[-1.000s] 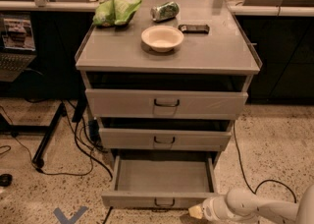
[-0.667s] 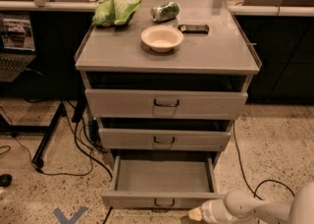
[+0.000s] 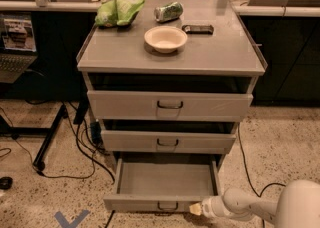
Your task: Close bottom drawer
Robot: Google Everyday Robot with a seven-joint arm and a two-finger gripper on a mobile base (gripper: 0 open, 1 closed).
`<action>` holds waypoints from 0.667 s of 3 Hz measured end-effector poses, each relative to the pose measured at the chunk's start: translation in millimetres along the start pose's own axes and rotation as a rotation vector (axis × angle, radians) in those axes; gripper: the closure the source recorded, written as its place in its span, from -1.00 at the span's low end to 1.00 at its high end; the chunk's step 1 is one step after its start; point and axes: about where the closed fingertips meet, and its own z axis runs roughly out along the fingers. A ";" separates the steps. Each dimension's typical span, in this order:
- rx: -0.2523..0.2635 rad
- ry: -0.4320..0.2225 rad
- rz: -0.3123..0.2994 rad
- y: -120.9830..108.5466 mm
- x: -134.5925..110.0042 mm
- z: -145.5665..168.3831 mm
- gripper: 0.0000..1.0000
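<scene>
- Bottom drawer [image 3: 135, 203], the lowermost grey metal one with a shallow plain front and a small dark wire handle [image 3: 168, 206], stands pulled well out of the cabinet, its grey inside bare to view.
- White claw [image 3: 196, 208] with a pale yellowish tip sits low at the right end of that drawer's front panel, touching it or just beside it (which of the two cannot be told); whether the claw is apart or together cannot be told either.
- Smooth white rounded arm [image 3: 260, 207] runs from the claw to the bottom right corner of the view.
- Middle grey drawer [image 3: 130, 142] above is out a little, with a dark gap over its front.
- Tallest, widest grey drawer [image 3: 125, 106] on top is likewise out a little.
- Grey flat desk [image 3: 225, 54] on top of the cabinet carries a cream round bowl [image 3: 165, 38] near its middle.
- Behind the bowl lie a crumpled green bag [image 3: 119, 11] at the left, a green can [image 3: 168, 12] on its side, and a dark flat oblong device [image 3: 197, 29] at the right.
- Black cables [image 3: 75, 142] trail over the speckled floor left of the cabinet, near a blue tape mark [image 3: 70, 219].
- Open laptop [image 3: 12, 52] shows at the far left edge.
</scene>
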 end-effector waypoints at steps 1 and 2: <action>0.010 -0.020 -0.007 -4.3 -13.7 0.2 1.00; 0.067 -0.057 -0.049 -23.3 -66.5 -6.5 1.00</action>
